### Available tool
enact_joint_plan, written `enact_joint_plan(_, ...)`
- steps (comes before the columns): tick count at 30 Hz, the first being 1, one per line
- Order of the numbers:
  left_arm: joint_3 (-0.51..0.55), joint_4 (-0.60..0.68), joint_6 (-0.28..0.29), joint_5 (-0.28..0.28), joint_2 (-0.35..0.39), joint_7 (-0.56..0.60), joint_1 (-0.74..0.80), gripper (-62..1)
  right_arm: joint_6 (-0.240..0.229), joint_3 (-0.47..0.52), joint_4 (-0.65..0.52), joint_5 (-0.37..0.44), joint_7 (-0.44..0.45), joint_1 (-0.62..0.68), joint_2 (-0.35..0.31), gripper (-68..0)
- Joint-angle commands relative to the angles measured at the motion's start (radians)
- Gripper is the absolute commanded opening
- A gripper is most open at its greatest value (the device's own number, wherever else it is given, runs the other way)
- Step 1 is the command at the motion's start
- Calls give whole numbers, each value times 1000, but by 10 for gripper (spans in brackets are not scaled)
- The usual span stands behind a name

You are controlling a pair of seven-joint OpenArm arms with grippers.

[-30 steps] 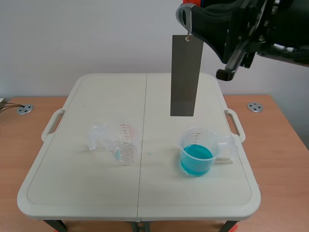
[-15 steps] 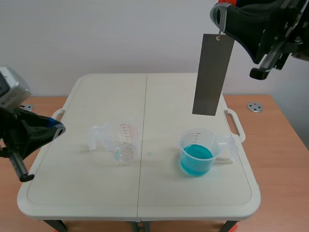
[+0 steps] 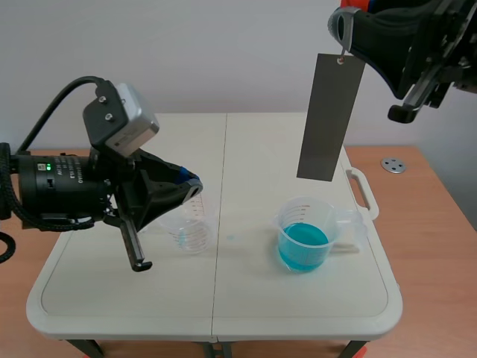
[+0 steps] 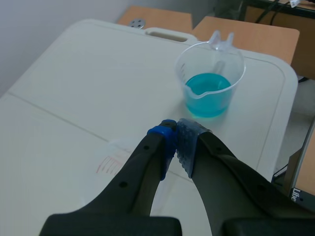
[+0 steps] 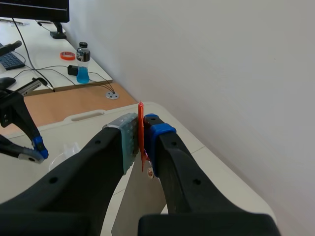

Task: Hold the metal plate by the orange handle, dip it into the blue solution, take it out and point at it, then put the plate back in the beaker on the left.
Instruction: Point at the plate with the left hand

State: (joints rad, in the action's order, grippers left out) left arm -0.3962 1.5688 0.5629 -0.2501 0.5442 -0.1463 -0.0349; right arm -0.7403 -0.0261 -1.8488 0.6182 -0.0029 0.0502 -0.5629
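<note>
High at the right, my right gripper (image 3: 344, 19) is shut on the orange handle (image 5: 141, 132), and the grey metal plate (image 3: 329, 117) hangs from it, above and a little behind the beaker of blue solution (image 3: 304, 236). The plate's lower end is well clear of the liquid. My left gripper (image 3: 192, 181) is shut on nothing, low over the empty clear beaker (image 3: 190, 231) on the left. In the left wrist view the shut fingers (image 4: 176, 142) aim toward the blue beaker (image 4: 210, 86), with the empty beaker's red markings (image 4: 113, 164) beside them.
The white folding table (image 3: 119, 291) has a centre seam and side handles (image 3: 361, 192). Wooden desks flank it. In the right wrist view the left gripper (image 5: 35, 149) appears far below, with a bottle (image 5: 82, 69) and cables on a distant desk.
My left arm has swept in from the left edge to above the empty beaker. The plate swung right a second ago and has hung almost still since.
</note>
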Motion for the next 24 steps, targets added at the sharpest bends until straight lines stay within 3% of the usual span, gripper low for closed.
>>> enact_joint_plan(1, -13, 13, 6, 9, -24, 14, -16, -591, -5, 6, -19, 14, 10, -11, -16, -662)
enact_joint_plan(7, -85, -29, -3, 89, -111, 14, -77, -591, -5, 6, -19, 14, 6, -11, -16, -662)
enact_joint_plan(12, -114, -82, -45, 144, -179, 14, -105, -591, -5, 6, -19, 14, 5, -11, -16, -662)
enact_joint_plan(24, -120, -191, -48, 195, -261, 14, -190, -591, -5, 6, -19, 14, 5, -11, -16, -662)
